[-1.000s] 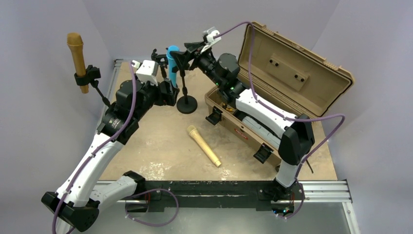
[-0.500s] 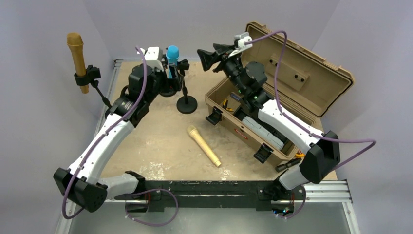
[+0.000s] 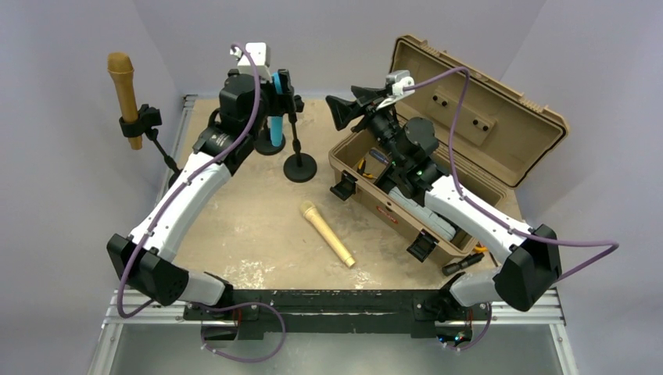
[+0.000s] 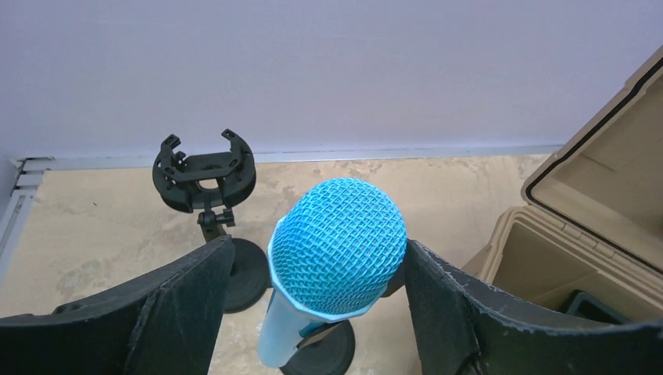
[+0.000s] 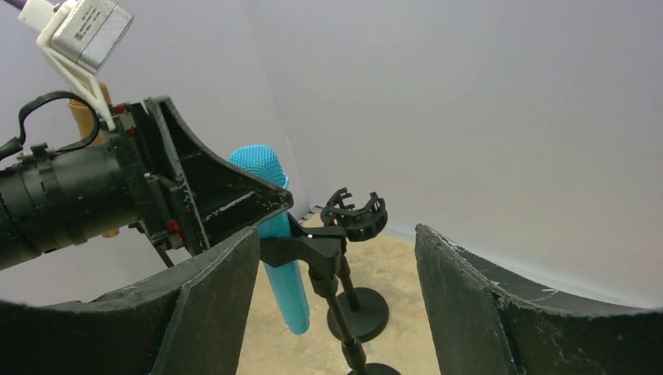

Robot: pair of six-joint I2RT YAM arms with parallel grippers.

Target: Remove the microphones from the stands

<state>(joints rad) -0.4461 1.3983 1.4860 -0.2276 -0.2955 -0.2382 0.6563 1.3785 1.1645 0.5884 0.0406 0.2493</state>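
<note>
Left claw [image 4: 317,258] flanks the blue microphone [image 4: 338,242] by its stand [image 3: 299,164]; whether it grips, I cannot tell. Right claw [image 5: 336,234] released, empty.

Both mounted on black rail [image 3: 336,301]: left arm [image 3: 176,205], right arm [image 3: 469,209]. Glossy white shells, bulky black joints. One purple cable [image 3: 582,248] loops along each arm. Small white camera box [image 3: 256,53] on white bracket atop each wrist. Ends: left pincer [image 4: 317,244], right pincer [image 5: 336,233]. Wide black wedge-shaped fingers [image 5: 207,301], matte, edges scuffed pale grey. Red dot by left pincer's finger mount.
</note>
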